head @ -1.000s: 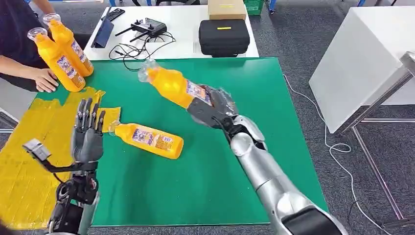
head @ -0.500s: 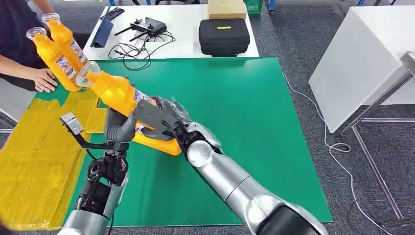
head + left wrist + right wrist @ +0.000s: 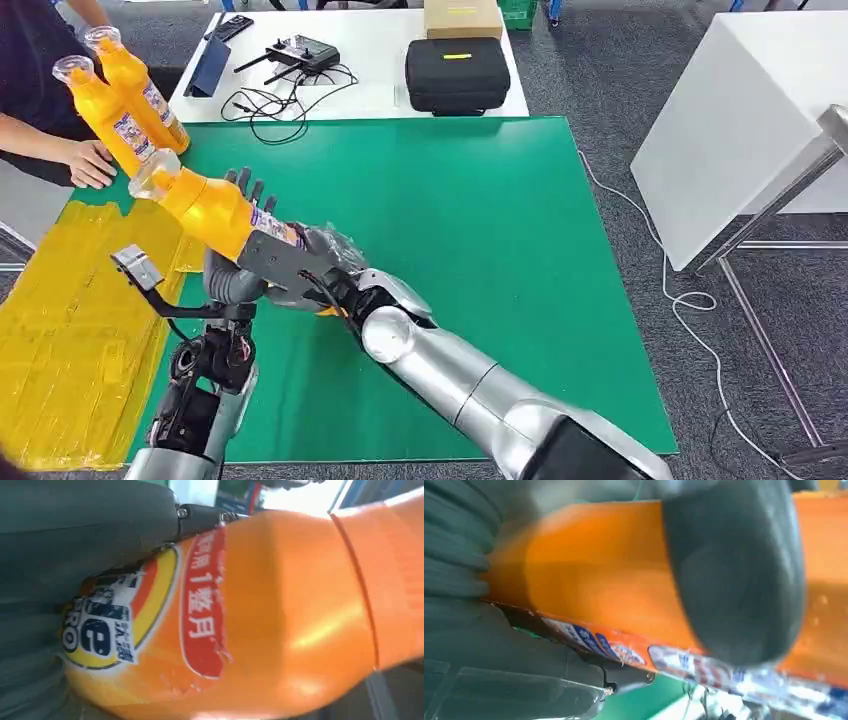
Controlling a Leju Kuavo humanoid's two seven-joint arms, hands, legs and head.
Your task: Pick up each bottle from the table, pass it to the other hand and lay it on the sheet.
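Head view: the right hand [image 3: 300, 268] grips the orange bottle [image 3: 205, 205] above the green mat [image 3: 450, 220], slanted toward the left hand [image 3: 235, 270], whose fingers reach up behind it, apparently to take it; whether they clasp it, I cannot tell.

Head view: high, facing forward and down over the green table [image 3: 480, 200]. Both wrist views: pressed close against the same orange bottle [image 3: 280, 620], also seen from the head.

My right hand [image 3: 300, 268] is holding the bottle [image 3: 205, 205] against my left hand [image 3: 237, 262], sheet [image 3: 60, 330] lying left of them.
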